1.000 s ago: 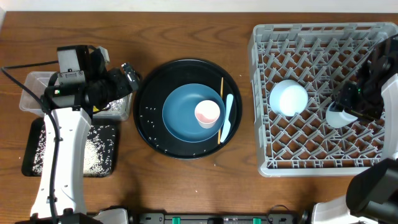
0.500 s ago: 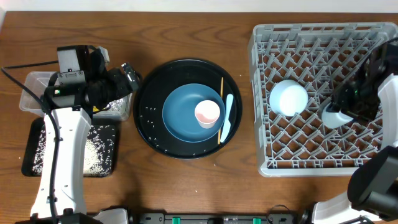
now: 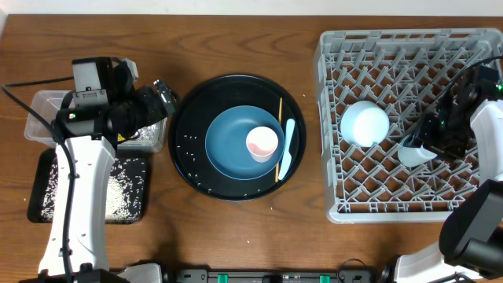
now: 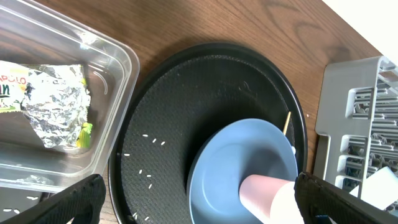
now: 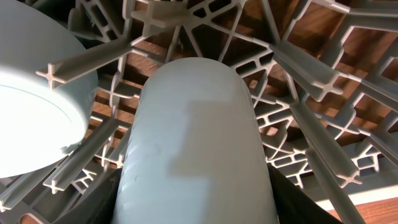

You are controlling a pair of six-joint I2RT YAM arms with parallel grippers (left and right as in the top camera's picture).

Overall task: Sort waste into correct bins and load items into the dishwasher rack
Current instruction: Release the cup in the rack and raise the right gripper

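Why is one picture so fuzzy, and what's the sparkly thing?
Right wrist view: the pale-blue plastic cup is so near the lens it looks soft. Left wrist view: the crumpled silver foil glints with light. Overhead view: everything sharp.

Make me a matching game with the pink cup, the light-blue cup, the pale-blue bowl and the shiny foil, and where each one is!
Things:
1. pink cup
2. light-blue cup
3. pale-blue bowl
4. crumpled silver foil

Places:
A. in the clear plastic tub
B. gripped by the right claw, over the dishwasher rack
C. on the dark-blue plate
D. resting in the rack, nothing holding it

Pairs: 1-C, 2-B, 3-D, 4-A.
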